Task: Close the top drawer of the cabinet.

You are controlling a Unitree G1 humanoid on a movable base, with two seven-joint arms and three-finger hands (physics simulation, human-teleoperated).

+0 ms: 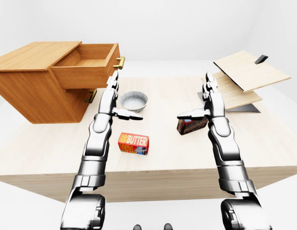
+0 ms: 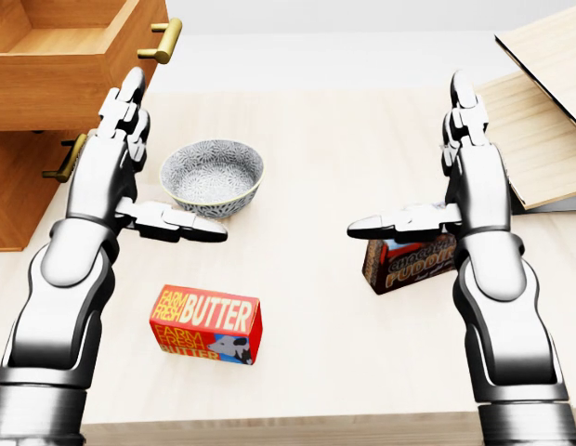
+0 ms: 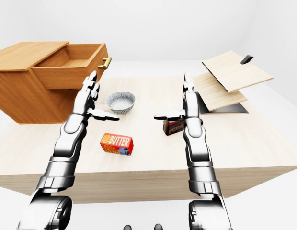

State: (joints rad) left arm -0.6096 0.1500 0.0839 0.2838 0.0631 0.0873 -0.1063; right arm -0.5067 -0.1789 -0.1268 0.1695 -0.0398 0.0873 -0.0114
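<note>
At the left we see one wooden cabinet (image 1: 38,86), its top drawer (image 1: 88,67) pulled out, brass handle (image 2: 161,41) rounded. Our left hand (image 2: 111,158) hovers with fingers spread wide, empty. Then one patterned bowl (image 2: 212,177), one butter box (image 2: 206,323), our right hand (image 2: 469,177) likewise spread, one pudding box (image 2: 404,260), perhaps two wooden boards (image 1: 244,79), all on the pale table (image 2: 325,139).

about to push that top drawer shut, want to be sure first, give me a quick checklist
1. Top drawer open, needs closing: ok, it stands pulled out of the cabinet.
2. Left hand free: ok, fingers open, holding nothing.
3. Left hand at the drawer face: not ok, it hangs below the brass handle, contact cannot tell.
4. Drawer contents clear of the closing path: ok, the visible part looks empty.
5. Bowl clear of the left arm: cannot tell, the thumb overlaps it in the head view.
6. Right hand out of the way: ok, open above the pudding box.
</note>
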